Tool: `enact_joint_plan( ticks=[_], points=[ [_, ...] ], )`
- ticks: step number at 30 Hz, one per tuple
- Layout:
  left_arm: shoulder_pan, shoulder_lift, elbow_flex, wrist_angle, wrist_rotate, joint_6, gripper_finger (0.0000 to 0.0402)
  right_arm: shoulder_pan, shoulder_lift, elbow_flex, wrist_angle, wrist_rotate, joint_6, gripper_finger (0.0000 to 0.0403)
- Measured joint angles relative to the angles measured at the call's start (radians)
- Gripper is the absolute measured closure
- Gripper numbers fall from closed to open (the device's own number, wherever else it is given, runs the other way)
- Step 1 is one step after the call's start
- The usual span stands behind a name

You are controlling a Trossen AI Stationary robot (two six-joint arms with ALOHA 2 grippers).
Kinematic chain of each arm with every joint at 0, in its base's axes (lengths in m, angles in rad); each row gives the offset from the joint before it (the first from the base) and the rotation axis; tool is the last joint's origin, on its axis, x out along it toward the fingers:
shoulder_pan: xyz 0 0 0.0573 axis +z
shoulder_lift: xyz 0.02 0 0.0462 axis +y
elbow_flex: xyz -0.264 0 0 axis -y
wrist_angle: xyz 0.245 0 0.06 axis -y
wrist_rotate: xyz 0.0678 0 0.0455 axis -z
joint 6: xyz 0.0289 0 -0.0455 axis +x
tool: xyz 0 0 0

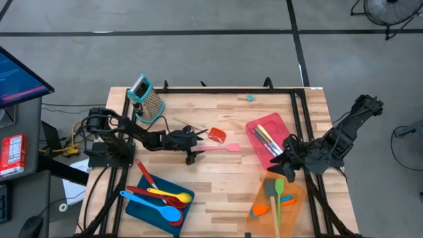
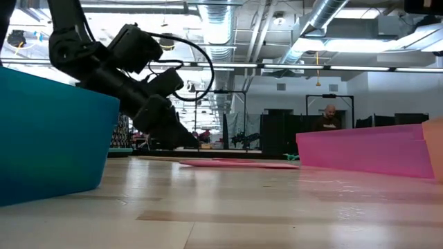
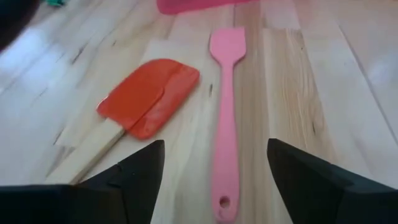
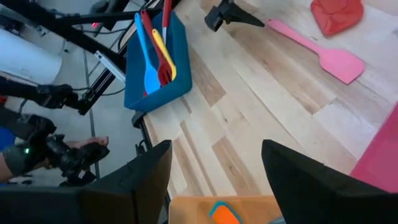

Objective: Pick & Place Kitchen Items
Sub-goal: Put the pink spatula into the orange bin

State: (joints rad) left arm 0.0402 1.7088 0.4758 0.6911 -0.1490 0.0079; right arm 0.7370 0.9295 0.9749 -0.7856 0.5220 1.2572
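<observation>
**A:** Status on the sort?

**B:** Mostly done, by the look of it. Blue tray (image 1: 140, 201) holds a red turner (image 1: 147, 175), yellow spoon (image 1: 164, 194), blue spoon (image 1: 160, 209) and a red spoon under them. Red tray (image 1: 277, 125) has a few slim utensils, hard to tell which. Orange tray (image 1: 299, 193) has a grey-headed spatula (image 1: 270, 188), a green spatula (image 1: 278, 198) and something orange-and-blue I can't identify.

**A:** What's left loose?

**B:** Two on the bare surface (image 1: 225, 178): the pink spatula (image 3: 225, 118) and the red scraper with wooden handle (image 3: 148, 96). Also a small teal bit near the far edge, too small to name. Box grater (image 1: 147, 98) stands behind the left arm, not part of the job.

**A:** Left hand?

**B:** Left hand (image 3: 214, 180) has its fingers spread wide, empty. The pink spatula lies lengthwise between the fingers, handle end with the hang-hole nearest the hand, blade pointing away toward the red tray. No contact that I can see. The scraper lies just beside it, off one finger, angled.

**A:** Right hand?

**B:** Right hand (image 4: 214, 180) is spread wide too, holding nothing, poised between the red tray and the orange tray.

**A:** Next?

**B:** My guess: the pink spatula, then the scraper.
</observation>
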Motion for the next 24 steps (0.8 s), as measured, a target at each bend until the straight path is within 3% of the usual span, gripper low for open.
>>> enact_joint_plan(
  ticks=[13,16,24],
  points=[
    [0.004,0.24,0.002,0.197,-0.003,-0.045,0.016,-0.051,0.0,0.0,-0.007,-0.018,0.008,0.0159],
    [0.003,0.274,0.006,0.211,-0.008,-0.051,0.02,-0.052,0.0,0.0,-0.007,-0.024,0.008,0.0159],
    [0.006,0.298,0.005,0.246,-0.037,-0.093,0.0361,-0.053,0.0,0.0,-0.007,-0.024,0.008,0.0159]
  ],
)
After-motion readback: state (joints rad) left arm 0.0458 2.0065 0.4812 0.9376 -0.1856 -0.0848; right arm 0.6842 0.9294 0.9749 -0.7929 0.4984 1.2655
